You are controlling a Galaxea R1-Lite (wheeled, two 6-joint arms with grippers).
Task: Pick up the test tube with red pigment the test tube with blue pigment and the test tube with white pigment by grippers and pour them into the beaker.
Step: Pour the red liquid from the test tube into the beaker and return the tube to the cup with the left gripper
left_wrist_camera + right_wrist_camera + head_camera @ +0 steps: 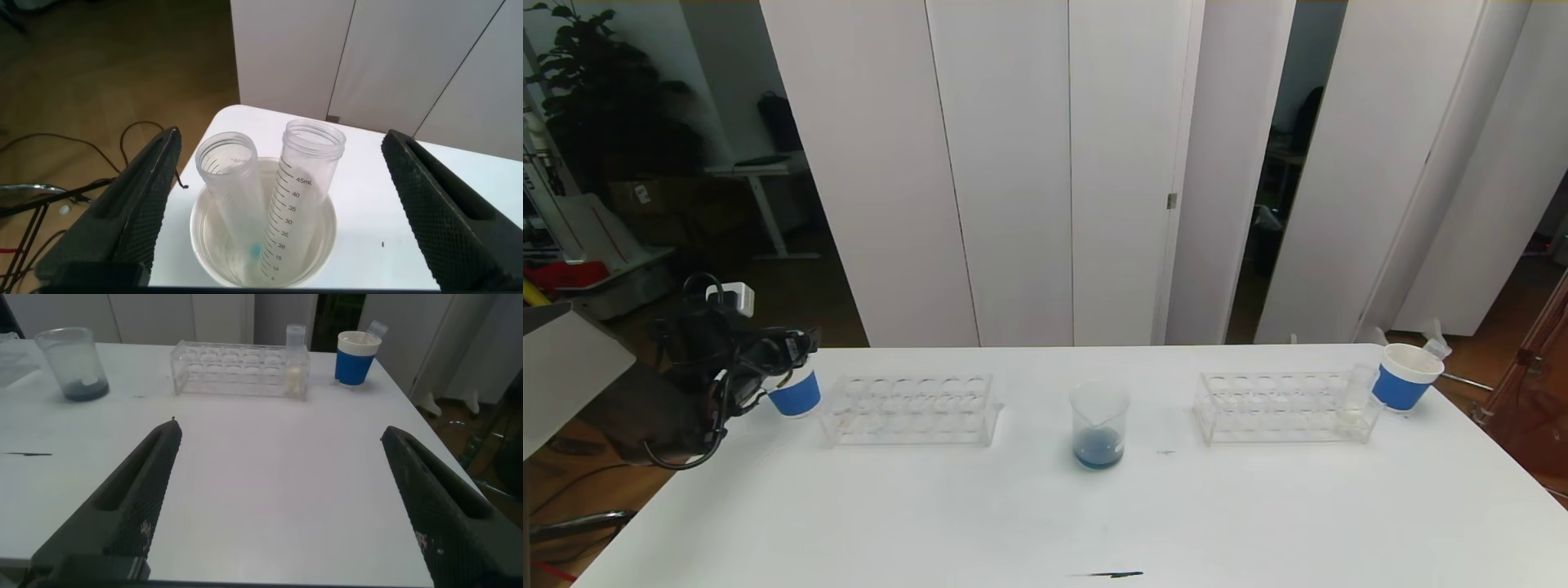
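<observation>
1. The dark grey left gripper (278, 204), fingers spread wide and empty, hangs over a blue-banded white paper cup (795, 396) at the head view's left, holding two clear tubes (306, 196).
2. The right gripper (278, 498) is open too.
3. The clear glass beaker (1099, 425) with blue liquid sits centre.
4. The clear tube with whitish pigment (1354, 400) stands in the clear right rack (1282, 408).

The beaker (1099, 425) stands in the middle of the table (1045, 523). One rack (909, 409) is to its left and one rack (1286, 407) to its right. A cup (795, 395) stands beside each rack's outer end. One tube (1354, 400) stands in the right rack.
</observation>
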